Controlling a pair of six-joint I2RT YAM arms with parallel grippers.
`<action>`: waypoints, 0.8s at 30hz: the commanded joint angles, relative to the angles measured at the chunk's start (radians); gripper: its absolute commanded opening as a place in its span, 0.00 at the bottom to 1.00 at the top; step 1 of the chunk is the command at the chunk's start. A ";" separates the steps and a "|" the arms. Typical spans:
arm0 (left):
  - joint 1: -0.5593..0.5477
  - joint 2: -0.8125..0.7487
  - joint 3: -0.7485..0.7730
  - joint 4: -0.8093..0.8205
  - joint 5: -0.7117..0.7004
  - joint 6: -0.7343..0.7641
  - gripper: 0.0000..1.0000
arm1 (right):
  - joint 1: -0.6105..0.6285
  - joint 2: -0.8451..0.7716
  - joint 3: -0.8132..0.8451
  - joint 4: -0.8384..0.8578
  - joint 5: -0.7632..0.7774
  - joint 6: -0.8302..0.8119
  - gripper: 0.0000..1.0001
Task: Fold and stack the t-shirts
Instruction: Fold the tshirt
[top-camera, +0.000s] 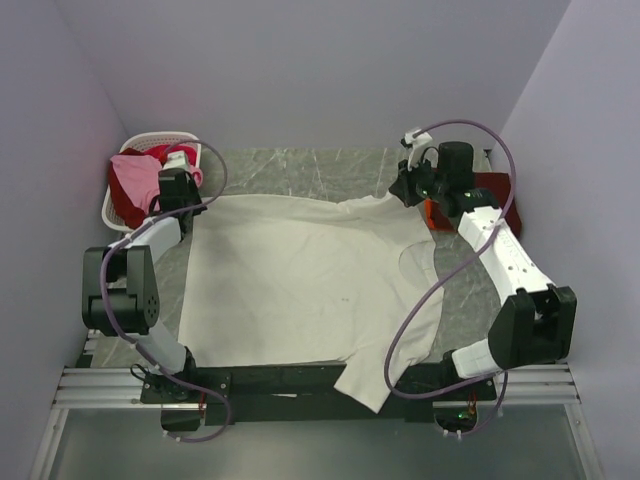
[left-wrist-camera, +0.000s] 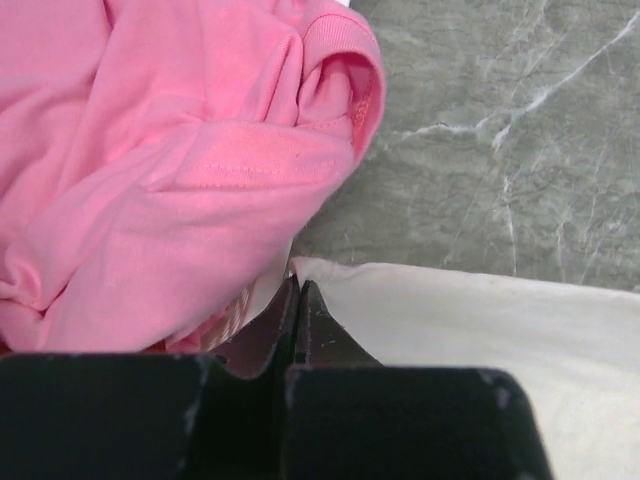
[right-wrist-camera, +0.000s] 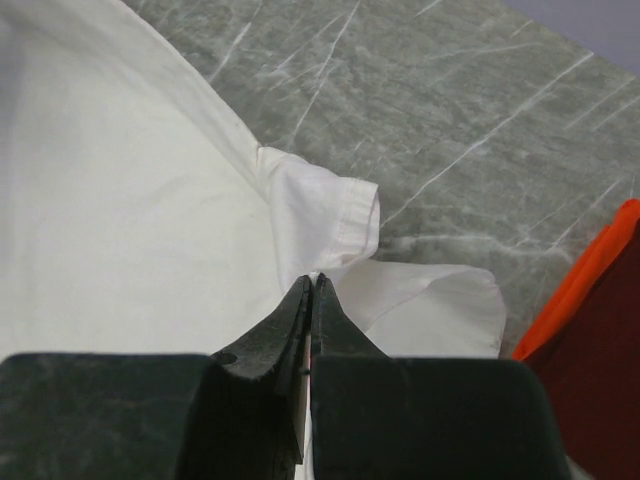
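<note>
A large cream-white t-shirt (top-camera: 310, 285) lies spread flat on the marble table, one sleeve hanging over the near edge. My left gripper (top-camera: 181, 207) is at its far left corner; in the left wrist view the jaws (left-wrist-camera: 297, 287) are shut on the tip of that corner (left-wrist-camera: 480, 330). My right gripper (top-camera: 405, 190) is at the far right sleeve; in the right wrist view the jaws (right-wrist-camera: 311, 282) are shut with white cloth (right-wrist-camera: 120, 220) pinched between them. A pink t-shirt (top-camera: 135, 175) and a red one (top-camera: 160, 152) sit in the basket. A dark red t-shirt (top-camera: 497, 190) lies at the far right.
The white slatted basket (top-camera: 115, 205) stands at the far left corner, right beside my left gripper; the pink shirt (left-wrist-camera: 150, 170) hangs over its side. The dark red shirt (right-wrist-camera: 600, 370), with an orange edge (right-wrist-camera: 585, 270), lies just right of my right gripper. Grey marble table (top-camera: 300, 170) shows beyond the shirt.
</note>
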 joint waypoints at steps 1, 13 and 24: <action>0.007 -0.071 -0.009 0.027 -0.011 0.013 0.00 | -0.006 -0.083 -0.032 0.020 -0.033 -0.013 0.00; 0.007 -0.067 -0.020 0.007 -0.011 0.025 0.00 | -0.005 -0.228 -0.169 -0.029 -0.035 -0.045 0.00; 0.007 -0.102 -0.054 -0.039 -0.022 0.047 0.00 | -0.003 -0.279 -0.238 -0.029 -0.030 -0.048 0.00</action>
